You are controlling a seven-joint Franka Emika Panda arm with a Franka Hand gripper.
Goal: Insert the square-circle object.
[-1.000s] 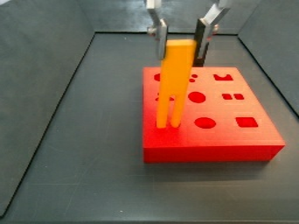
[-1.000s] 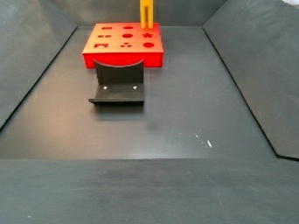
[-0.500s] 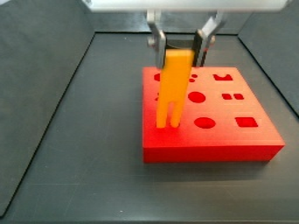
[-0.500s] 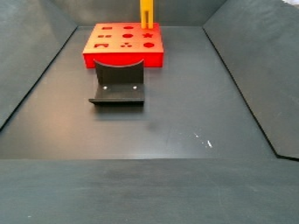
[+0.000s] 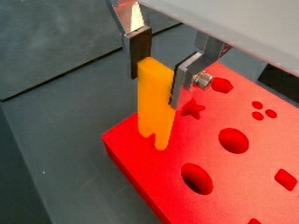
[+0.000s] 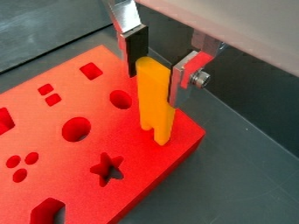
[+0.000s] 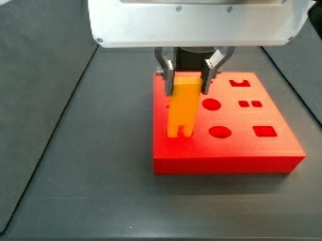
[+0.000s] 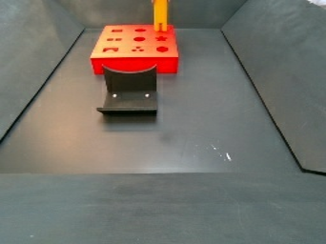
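Square-circle object [image 5: 155,103], a tall orange-yellow plastic bar forked into two prongs, stands upright with its prongs partly sunk into the red plastic block [image 5: 233,179] with shaped holes, near one edge. The gripper [image 5: 162,63] sits directly above the block, its flat silver fingers [image 6: 132,35] bracketing the bar's upper end; the dark pads press the bar in both wrist views. The vertical hold likely keeps both prongs lined up with their matching holes. In a side view, the dark grey curved holder [image 8: 129,90] rests on the floor, a short way in front of the block's near face, empty. How deep the prongs sit is unclear.
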